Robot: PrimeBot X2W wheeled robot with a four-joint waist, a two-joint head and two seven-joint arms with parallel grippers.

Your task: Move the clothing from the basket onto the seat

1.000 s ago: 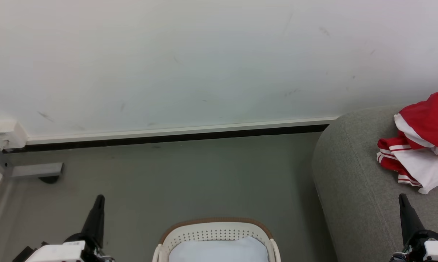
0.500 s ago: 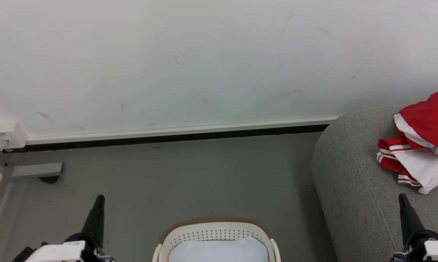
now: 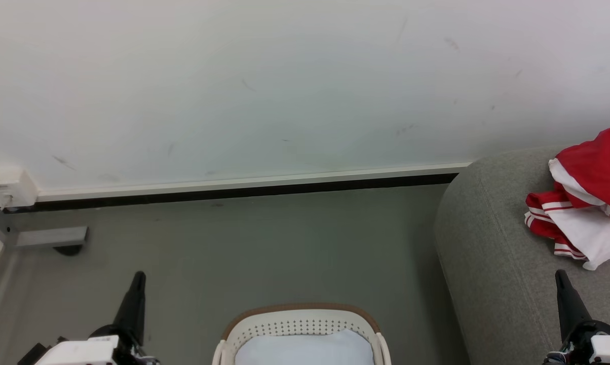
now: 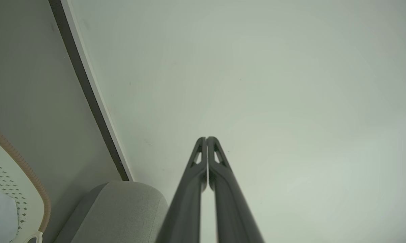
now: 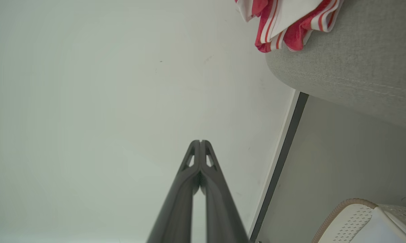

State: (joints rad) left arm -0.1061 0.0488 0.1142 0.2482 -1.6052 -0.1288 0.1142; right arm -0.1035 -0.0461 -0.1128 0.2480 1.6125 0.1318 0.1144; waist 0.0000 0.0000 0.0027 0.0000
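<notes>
Clothing (image 3: 583, 203) is seen crumpled on the seat (image 3: 487, 253), well apart from the basket (image 3: 300, 317). Left gripper (image 4: 206, 138) and right gripper (image 5: 200, 141) are pressed together, empty. Pale cloth (image 3: 305, 350) in the basket could be mistakenly grabbed as clothing.

Ahead of me stands a white wall (image 3: 284, 76), marked with faint grey scuffs. Along its foot runs a pale skirting strip (image 3: 254, 180) with a black line just beneath it, where it meets the dull grey-green floor (image 3: 264, 243). At the strip's left end a small white box (image 3: 8, 186) sits against the wall. Just below it, near the floor's left edge, is a short grey metal bar (image 3: 51, 236) with a dark foot (image 3: 68, 250) under it. A pale white-blue cloth (image 3: 305, 350) lies at the bottom middle of my head view.
</notes>
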